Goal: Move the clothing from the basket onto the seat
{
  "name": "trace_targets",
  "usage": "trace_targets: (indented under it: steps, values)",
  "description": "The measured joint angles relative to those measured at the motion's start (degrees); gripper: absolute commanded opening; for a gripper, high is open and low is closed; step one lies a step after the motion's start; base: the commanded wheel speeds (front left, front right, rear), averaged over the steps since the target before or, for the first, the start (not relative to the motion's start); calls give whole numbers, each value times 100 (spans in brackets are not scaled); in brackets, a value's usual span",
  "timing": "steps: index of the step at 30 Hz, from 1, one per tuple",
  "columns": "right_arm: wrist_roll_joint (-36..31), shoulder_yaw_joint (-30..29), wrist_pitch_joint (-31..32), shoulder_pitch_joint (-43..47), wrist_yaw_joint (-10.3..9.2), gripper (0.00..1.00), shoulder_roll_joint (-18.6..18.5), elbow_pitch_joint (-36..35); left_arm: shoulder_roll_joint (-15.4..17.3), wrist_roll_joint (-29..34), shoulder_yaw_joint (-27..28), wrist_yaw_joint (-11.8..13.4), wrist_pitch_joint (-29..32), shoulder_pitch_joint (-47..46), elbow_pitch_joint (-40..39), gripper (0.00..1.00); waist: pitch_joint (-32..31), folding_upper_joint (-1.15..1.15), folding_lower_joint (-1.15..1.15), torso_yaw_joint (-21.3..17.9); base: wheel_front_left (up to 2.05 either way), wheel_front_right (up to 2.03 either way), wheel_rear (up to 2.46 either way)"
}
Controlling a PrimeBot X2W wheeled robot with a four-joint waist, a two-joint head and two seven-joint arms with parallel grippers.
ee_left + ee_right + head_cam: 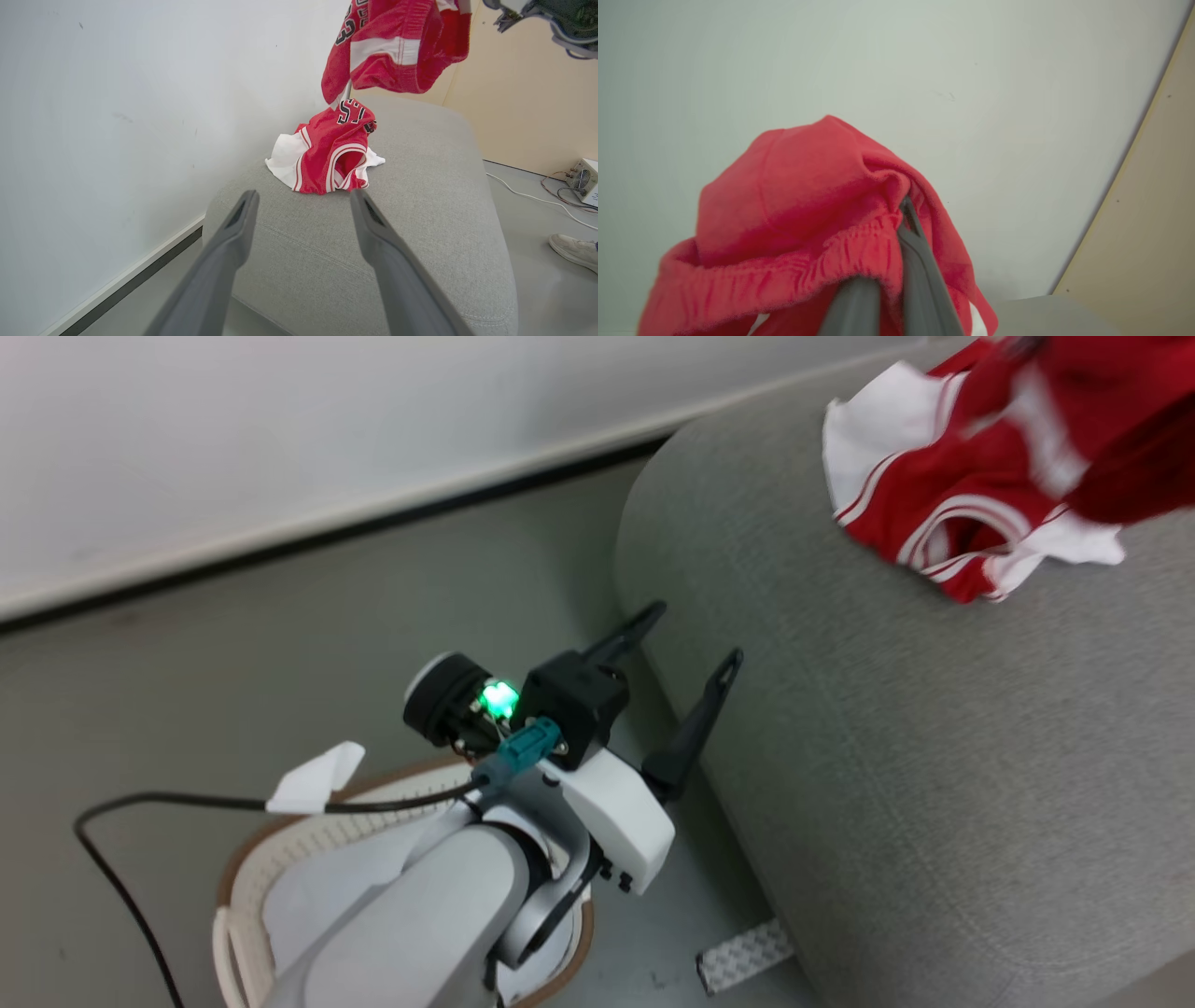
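A red and white jersey lies crumpled on the grey seat, also seen as the jersey on the seat in the head view. A second red garment hangs in the air above it, blurred in the head view. My right gripper is shut on this red garment at its gathered edge. My left gripper is open and holds nothing, just off the seat's rounded end and above the basket. In its wrist view the left gripper points at the lying jersey.
A pale flat sheet lies inside the basket. A black cable with a tape strip on it hangs from my left arm. The white wall runs behind the seat. A person's shoe and a small box with wires sit beyond the seat.
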Motion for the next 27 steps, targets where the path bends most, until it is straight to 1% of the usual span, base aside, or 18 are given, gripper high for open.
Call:
trace_targets:
  steps: [4, 5, 7, 10, 13, 16, 19, 20, 21, 22, 23, 27]
  values:
    - [-314, -792, 236, -739, 0, 0, -686, 381, 47, 90, -8, -76, 99, -310, -154, 100, 617, 0, 0, 176, 0, 0, 0]
    - [-397, -984, 252, -864, -1, 0, -812, 495, 65, 112, 2, -77, 124, -355, -192, 100, 761, 0, 0, 225, 0, 0, 0]
    - [-509, -1370, 267, -1059, -1, 0, -904, 791, 155, 125, 36, -69, 131, -394, -261, 100, 1035, 0, 1, 328, 0, 0, 0]
    - [-788, -1894, 236, -1081, 0, 0, -888, 1379, 244, 162, 44, -48, 148, -390, -303, 100, 1366, 0, 1, 487, 0, 0, 0]
    - [-1117, -2449, -3, -941, 0, 0, -828, 2008, 243, 164, -31, -67, 145, -365, -330, 100, 1545, 0, 1, 686, 0, 0, 0]
    - [-1452, -2860, -359, -699, 0, 0, -599, 2565, 247, 164, -67, -55, 138, -277, -333, 100, 1612, 0, 1, 843, 0, 0, 0]
    - [-1730, -3214, -638, -497, 0, 0, -336, 3008, 272, 163, -66, -27, 146, -266, -336, 100, 1605, 0, 1, 883, 0, 0, 0]
    - [-1809, -3316, -709, -458, 0, 3, -272, 3096, 276, 163, -60, -12, 146, -257, -331, 100, 1578, 0, 0, 877, 0, 0, 0]
    - [-1871, -3419, -771, -439, 0, 25, -216, 3164, 278, 162, -49, 9, 146, -241, -327, 100, 1546, 0, 0, 869, 0, 0, 0]
    - [-1916, -3477, -818, -423, -1, 65, -155, 3190, 285, 160, -36, 26, 145, -210, -320, 100, 1510, 0, 0, 857, 0, 0, 0]
    - [-1963, -3501, -845, -397, 0, 100, -86, 3211, 298, 155, -25, 45, 145, -186, -314, 100, 1470, 0, 0, 841, 0, 0, 0]
    - [-2111, -3462, -896, -144, 0, 100, 207, 3198, 358, 42, 57, 120, 73, -69, -255, 100, 1260, 0, 0, 763, 0, 0, 0]
